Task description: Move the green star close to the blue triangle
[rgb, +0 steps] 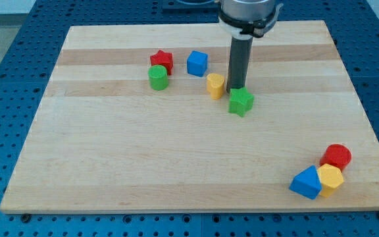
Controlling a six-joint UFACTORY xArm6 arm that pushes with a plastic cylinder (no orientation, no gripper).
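Note:
The green star lies a little above and right of the board's middle. My tip stands just behind the star, at its upper edge, touching or nearly touching it. The blue triangle lies far off at the board's lower right corner. The dark rod rises from the tip to the arm's end at the view's top.
A yellow block sits just left of my tip. A blue cube, a red star and a green cylinder lie further left. A yellow block touches the blue triangle, with a red cylinder behind the block. The wooden board is edged by blue pegboard.

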